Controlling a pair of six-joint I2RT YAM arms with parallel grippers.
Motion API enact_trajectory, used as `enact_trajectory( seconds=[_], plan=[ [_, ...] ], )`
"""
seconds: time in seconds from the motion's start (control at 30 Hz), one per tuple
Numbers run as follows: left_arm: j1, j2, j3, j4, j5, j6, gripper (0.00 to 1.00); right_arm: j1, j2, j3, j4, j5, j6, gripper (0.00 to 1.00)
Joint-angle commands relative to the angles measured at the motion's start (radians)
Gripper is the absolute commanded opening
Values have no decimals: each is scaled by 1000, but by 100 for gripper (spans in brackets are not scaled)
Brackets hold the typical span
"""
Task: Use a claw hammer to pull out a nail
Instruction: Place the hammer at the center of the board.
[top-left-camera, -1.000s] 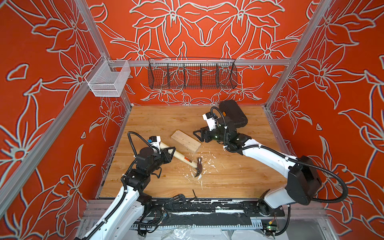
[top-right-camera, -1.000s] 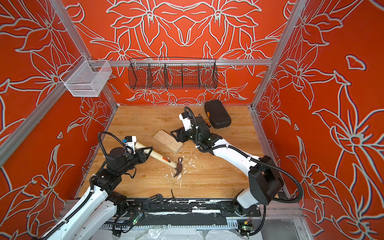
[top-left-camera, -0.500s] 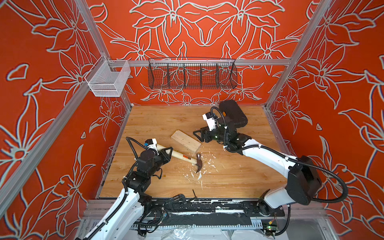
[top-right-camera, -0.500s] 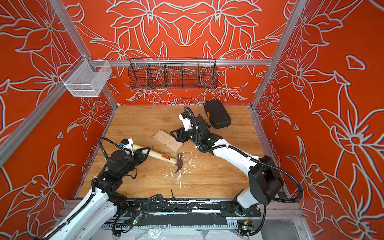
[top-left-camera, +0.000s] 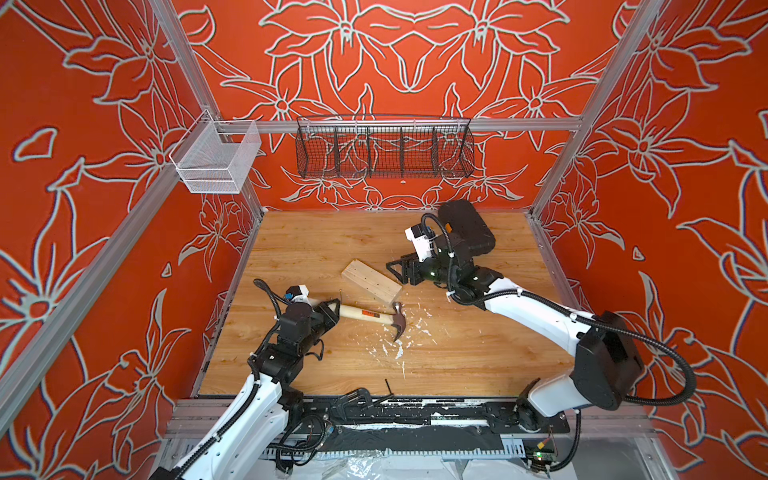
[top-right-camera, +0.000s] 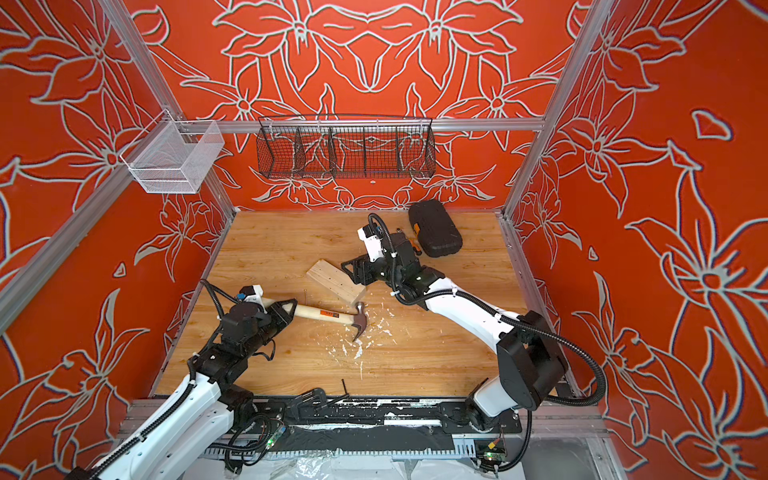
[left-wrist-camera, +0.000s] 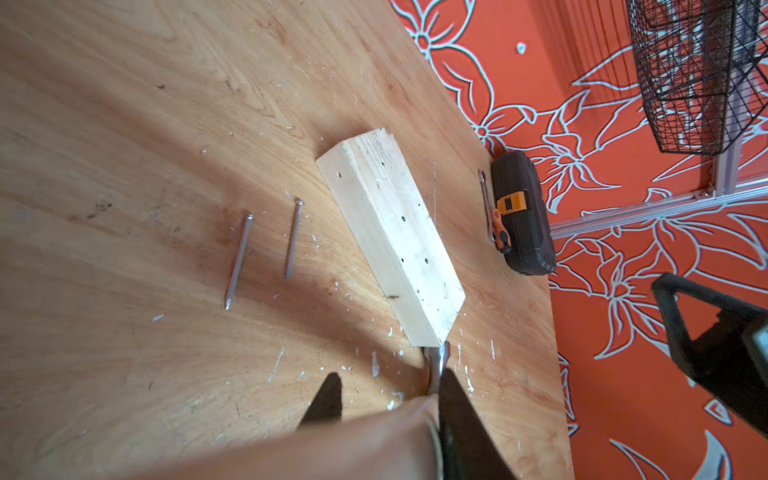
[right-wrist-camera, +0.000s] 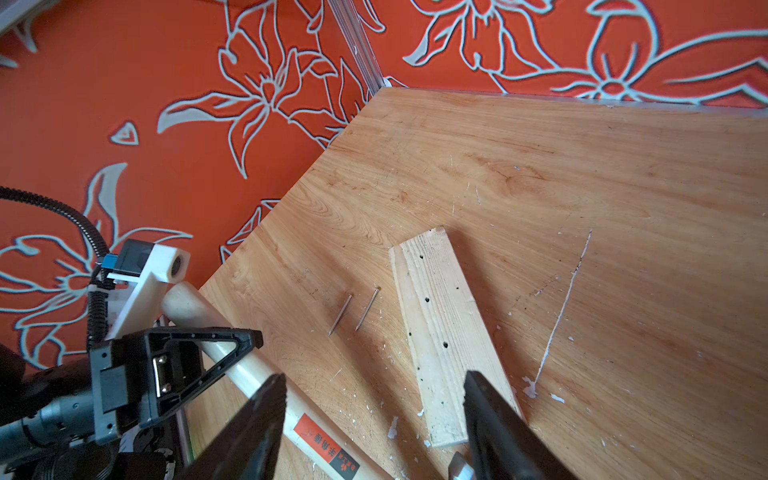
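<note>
The hammer (top-left-camera: 365, 314) is held in the left gripper over the middle of the wooden table (top-left-camera: 457, 361). In both top views its pale handle is running out toward 9 o'clock and its steel head is sitting at the 3 o'clock end, with the split prongs pointing down toward 6 o'clock onto the tabletop. The left gripper (top-left-camera: 332, 311) is sitting around the handle's far end, one finger (left-wrist-camera: 457, 415) lying against the wood. Just beside the hammer head, at its 11 o'clock, a pale board (top-left-camera: 371, 281) pocked with small holes is lying flat. Two loose nails (left-wrist-camera: 239, 259) (left-wrist-camera: 293, 239) are lying side by side at the board's 8 o'clock. The right gripper (top-left-camera: 397, 270) is hanging at the board's 3 o'clock end, jaws spread wide and gripping nothing. White chips (top-left-camera: 399, 353) are littering the table at the head's 6 o'clock. A black case (top-left-camera: 467, 228) is sitting in the 1 o'clock corner, a small screwdriver (left-wrist-camera: 496, 224) alongside it.
</note>
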Motion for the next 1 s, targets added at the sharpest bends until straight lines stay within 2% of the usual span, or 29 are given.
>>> enact_trajectory(
  seconds=[0.0,0.13,0.43,0.7,0.97],
  plan=[
    [-1,7,-72,-223,-59,91,36,-5,-7,2,-6,-1,9,69],
    [-1,-28,-104,-227,-58,61,43,-5,-10,2,-5,-2,8,69],
    [0,-128,-169,-275,-67,-23,44,-5,-16,2,-7,-2,10,69],
    [-1,-229,-207,-318,-71,-66,51,-5,-13,2,-5,-6,13,69],
    [-1,-199,-182,-297,-63,-59,58,-5,-14,-1,-5,-3,13,69]
  ],
)
